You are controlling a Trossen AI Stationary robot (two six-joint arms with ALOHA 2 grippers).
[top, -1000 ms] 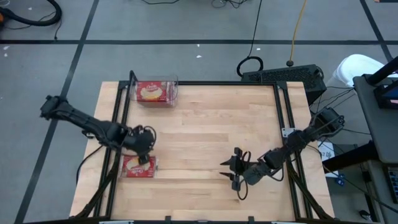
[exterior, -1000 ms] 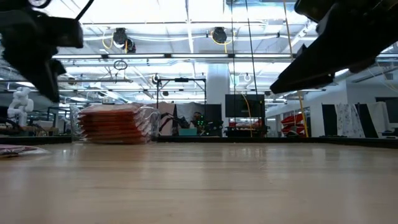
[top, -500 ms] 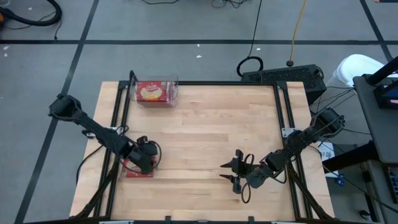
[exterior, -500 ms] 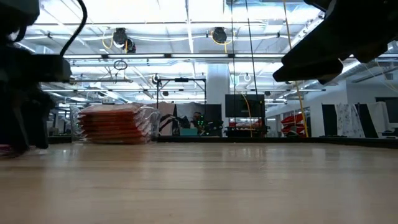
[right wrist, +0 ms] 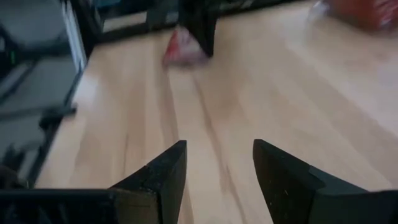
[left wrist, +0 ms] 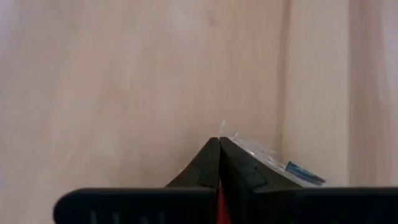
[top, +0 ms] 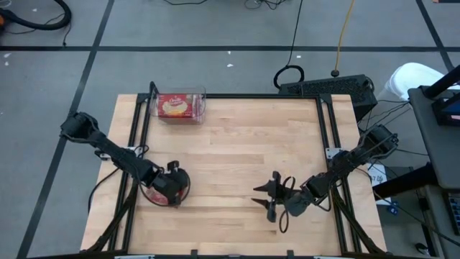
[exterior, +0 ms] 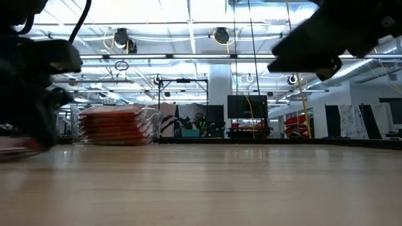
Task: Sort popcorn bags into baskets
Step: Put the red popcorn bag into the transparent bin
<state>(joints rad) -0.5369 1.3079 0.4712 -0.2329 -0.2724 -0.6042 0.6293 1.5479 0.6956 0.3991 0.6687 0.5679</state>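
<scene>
One red popcorn bag (top: pixel 152 196) lies on the table near the left front, mostly hidden under my left gripper (top: pixel 172 188). That gripper is shut on it and shows at the far left of the low view (exterior: pixel 28 94), with the bag (exterior: pixel 17 145) below it. The clear basket (top: pixel 180 106) stands at the far left of the table holding a stack of red popcorn bags (exterior: pixel 116 125). My right gripper (top: pixel 264 198) hangs open above bare wood at the front right, its fingers (right wrist: pixel 165 171) apart and touching nothing. My left gripper has the popcorn bag's pale sealed edge (left wrist: pixel 242 143) pinched between its two shut fingers, and a red sliver (left wrist: pixel 219 202) shows between them. The fingers come slanting down from above, from the table's left. The bag stays low at the table top; whether any part is lifted I cannot tell.
Black rails (top: pixel 136 137) run along the table's left and right sides. A keyboard (top: pixel 327 88) lies beyond the near right corner. Bare wood (top: pixel 237 151) stretches between the basket and the two grippers.
My left gripper has come down and moved toward the table's near edge, onto the red popcorn bag, which showed almost whole before and is now mostly covered by it. The basket and its stack stand as before.
</scene>
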